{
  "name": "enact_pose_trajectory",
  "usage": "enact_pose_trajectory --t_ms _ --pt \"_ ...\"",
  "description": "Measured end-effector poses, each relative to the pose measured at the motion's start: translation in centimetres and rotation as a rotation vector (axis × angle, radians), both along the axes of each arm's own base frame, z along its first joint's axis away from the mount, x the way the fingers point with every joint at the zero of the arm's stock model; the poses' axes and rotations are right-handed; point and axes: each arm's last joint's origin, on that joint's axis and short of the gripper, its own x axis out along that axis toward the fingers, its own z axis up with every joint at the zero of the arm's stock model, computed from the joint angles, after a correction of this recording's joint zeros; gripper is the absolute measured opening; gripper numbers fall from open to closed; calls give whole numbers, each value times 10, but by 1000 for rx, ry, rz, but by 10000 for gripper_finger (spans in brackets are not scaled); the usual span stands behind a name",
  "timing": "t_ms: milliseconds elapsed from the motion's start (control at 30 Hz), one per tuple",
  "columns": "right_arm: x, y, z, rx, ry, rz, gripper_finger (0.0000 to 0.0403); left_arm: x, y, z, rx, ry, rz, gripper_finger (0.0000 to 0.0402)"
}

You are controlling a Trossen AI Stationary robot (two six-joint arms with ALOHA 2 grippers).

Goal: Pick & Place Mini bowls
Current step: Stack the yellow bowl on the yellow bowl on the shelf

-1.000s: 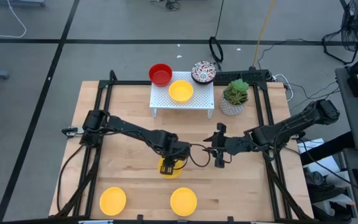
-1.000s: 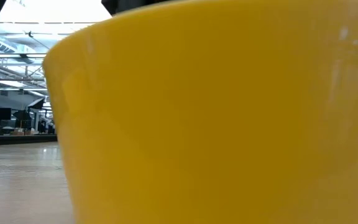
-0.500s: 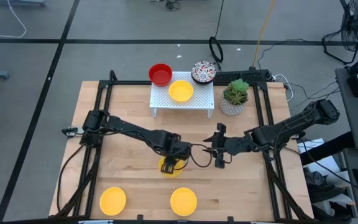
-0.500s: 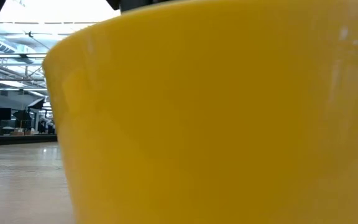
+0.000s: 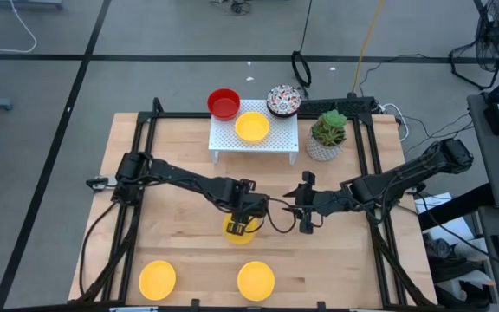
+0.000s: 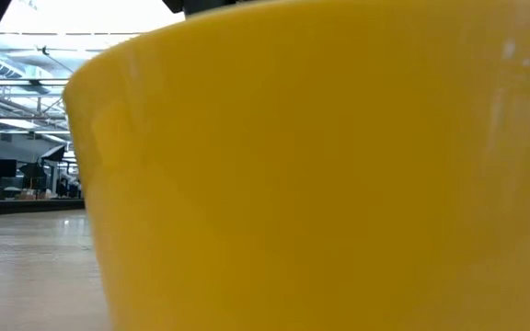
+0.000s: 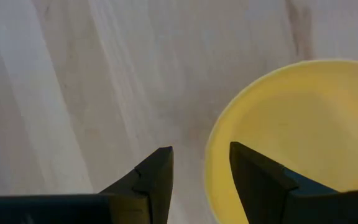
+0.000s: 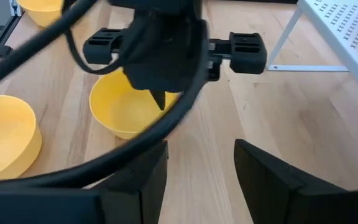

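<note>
now the left gripper straddles the yellow bowl's rim.

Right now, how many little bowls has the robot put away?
Done, it seems: a yellow bowl sits on the white rack. In hand: left gripper, fingers open astride another yellow bowl's rim. Left: two yellow bowls near the front edge.

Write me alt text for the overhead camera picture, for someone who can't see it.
Seen from above, the left gripper hangs open over the rim of a yellow bowl mid-table, while the right gripper waits open beside it. Two more yellow bowls sit at the near edge; a white rack holds another.
</note>
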Motion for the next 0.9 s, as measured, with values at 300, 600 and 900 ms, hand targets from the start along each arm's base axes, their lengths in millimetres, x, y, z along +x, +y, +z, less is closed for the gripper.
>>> enact_pose_trajectory --t_ms 300,600,900 --pt "0 0 0 0 1 1 171 -12 15 -25 -85 80 66 161" --pt "0 0 0 0 1 1 171 -17 16 -32 -100 106 134 98" --pt "0 0 0 0 1 1 171 -18 20 -29 -251 133 152 16"
